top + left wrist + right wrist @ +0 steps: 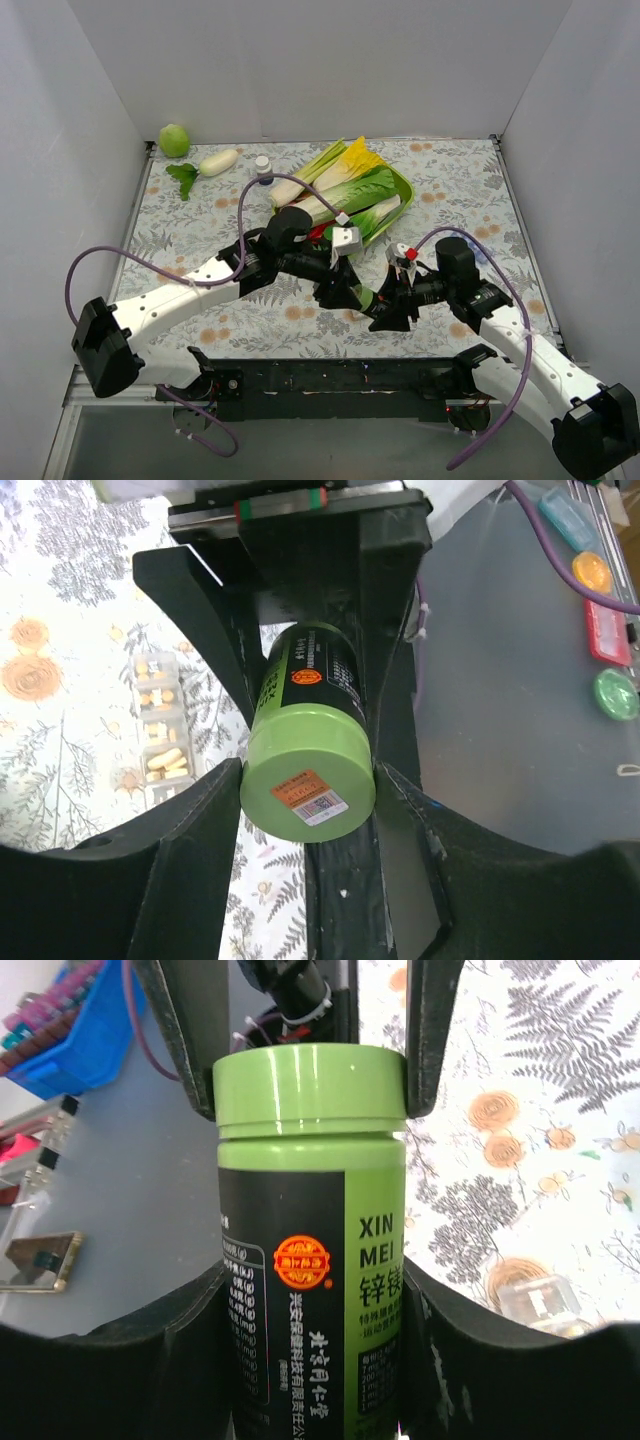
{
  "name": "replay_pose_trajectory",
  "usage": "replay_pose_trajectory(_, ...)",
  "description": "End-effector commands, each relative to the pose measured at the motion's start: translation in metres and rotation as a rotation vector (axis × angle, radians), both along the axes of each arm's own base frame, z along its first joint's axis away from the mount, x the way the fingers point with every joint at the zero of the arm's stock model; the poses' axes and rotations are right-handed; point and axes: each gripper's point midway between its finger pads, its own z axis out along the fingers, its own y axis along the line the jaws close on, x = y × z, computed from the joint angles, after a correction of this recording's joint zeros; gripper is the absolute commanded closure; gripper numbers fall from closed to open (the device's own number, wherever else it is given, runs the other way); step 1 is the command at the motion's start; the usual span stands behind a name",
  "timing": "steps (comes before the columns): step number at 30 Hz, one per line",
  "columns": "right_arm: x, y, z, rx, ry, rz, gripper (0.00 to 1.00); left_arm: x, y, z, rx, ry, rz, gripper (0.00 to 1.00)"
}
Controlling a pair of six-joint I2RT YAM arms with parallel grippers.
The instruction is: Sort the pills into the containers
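Observation:
A green bottle with a dark label and a green cap hangs between both grippers above the table's front middle. My left gripper is shut on the cap, which carries an orange sticker. My right gripper is shut on the labelled body. The clear pill-organizer strip lies on the floral cloth below, with pale pills in several compartments. One corner of it shows in the right wrist view. In the top view the arms hide it.
A green tray of leafy vegetables sits at the back centre. A green round fruit, a white radish, a leafy sprig and a small white bottle lie at the back left. White walls enclose the table.

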Motion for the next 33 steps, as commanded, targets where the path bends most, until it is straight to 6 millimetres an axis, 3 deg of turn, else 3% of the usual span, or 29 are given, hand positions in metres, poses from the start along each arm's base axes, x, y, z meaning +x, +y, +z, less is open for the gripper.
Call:
replay_pose_trajectory(1, 0.001, 0.006, 0.046, 0.149, -0.038, 0.052, 0.99, 0.011, 0.005, 0.038, -0.179, -0.193, 0.110, 0.47)
replay_pose_trajectory(2, 0.002, 0.005, 0.045, 0.146, -0.039, 0.048, 0.99, 0.014, 0.007, 0.049, -0.214, -0.193, 0.158, 0.35)
replay_pose_trajectory(3, 0.002, 0.005, 0.045, 0.145, -0.045, 0.048, 0.99, 0.018, 0.009, 0.052, -0.236, -0.160, 0.215, 0.16)
replay_pose_trajectory(4, 0.003, 0.004, 0.045, 0.142, -0.057, 0.043, 0.99, 0.017, 0.014, 0.068, -0.291, -0.176, 0.233, 0.02)
replay_pose_trajectory(11, 0.009, 0.001, 0.045, 0.125, -0.162, 0.024, 0.99, 0.006, 0.034, 0.105, -0.410, -0.048, 0.321, 0.02)
replay_pose_trajectory(16, 0.019, -0.003, 0.049, 0.089, -0.313, -0.006, 0.99, 0.029, 0.052, 0.123, -0.445, 0.115, 0.572, 0.02)
replay_pose_trajectory(21, 0.039, -0.011, 0.063, 0.031, -0.555, -0.066, 0.99, 0.034, 0.061, 0.121, -0.432, 0.283, 0.677, 0.02)
replay_pose_trajectory(26, 0.077, -0.026, 0.083, -0.063, -0.819, -0.222, 0.99, 0.035, 0.069, 0.129, -0.539, 0.474, 0.744, 0.02)
replay_pose_trajectory(33, 0.106, -0.043, 0.108, -0.136, -1.092, -0.336, 0.99, 0.047, 0.059, 0.126, -0.583, 0.728, 0.799, 0.02)
